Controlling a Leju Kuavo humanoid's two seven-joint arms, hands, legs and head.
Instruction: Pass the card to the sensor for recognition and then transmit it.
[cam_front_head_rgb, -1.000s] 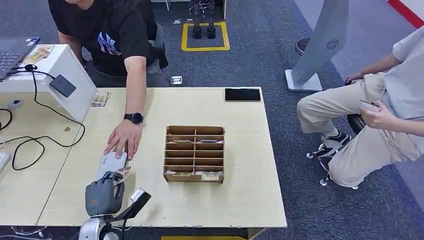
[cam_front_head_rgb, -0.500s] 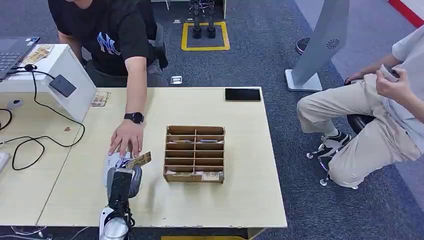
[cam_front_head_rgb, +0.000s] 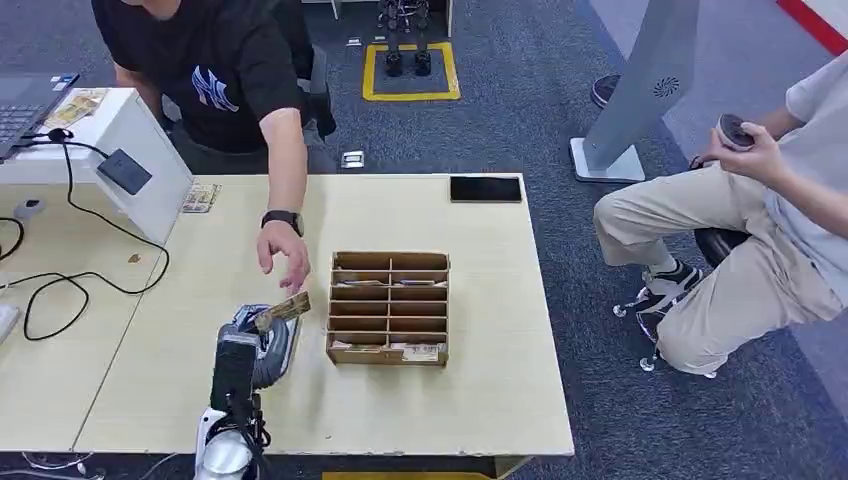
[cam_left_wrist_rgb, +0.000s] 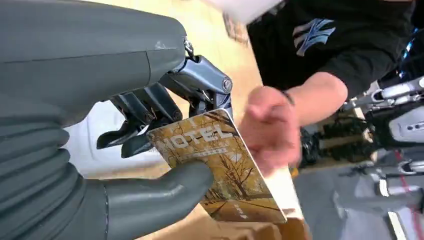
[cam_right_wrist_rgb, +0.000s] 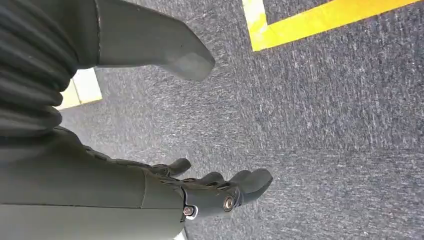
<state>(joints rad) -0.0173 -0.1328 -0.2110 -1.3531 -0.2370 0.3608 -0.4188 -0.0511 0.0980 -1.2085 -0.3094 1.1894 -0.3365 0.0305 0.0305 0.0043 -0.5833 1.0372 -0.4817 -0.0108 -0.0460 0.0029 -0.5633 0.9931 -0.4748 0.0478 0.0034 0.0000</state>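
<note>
- Your left hand (cam_front_head_rgb: 262, 345) holds the card (cam_left_wrist_rgb: 219, 165), pinched between the thick thumb under it and the darker fingers (cam_left_wrist_rgb: 145, 117) above; most of the card juts out beyond the fingertips, so the hold is on one end only
- Your right hand (cam_right_wrist_rgb: 150, 192) hangs over the carpeted floor (cam_right_wrist_rgb: 325, 125), thumb and fingers apart, holding nothing
- Risk: a fast swing toward the sensor (cam_front_head_rgb: 126, 171), which is the white device on the table right by the left hand, could make the card pivot or slide out of so shallow a pinch
- Risk: the person's hand (cam_front_head_rgb: 283, 252) hovers just beyond the card's free end, so you could brush it or knock the card loose
- Risk: the wooden organizer (cam_front_head_rgb: 389, 307) stands just beside the left hand on its right, and the card's free corner could catch its wall if you sweep that way
- Risk: the black cable (cam_front_head_rgb: 70, 180) trails across the table (cam_front_head_rgb: 480, 390) between the hand and the stand, so a low pass could snag it
- Count: one card in hand, one sensor, one organizer, two people near the table, and other cards lie in the organizer's slots, too small to count
</note>
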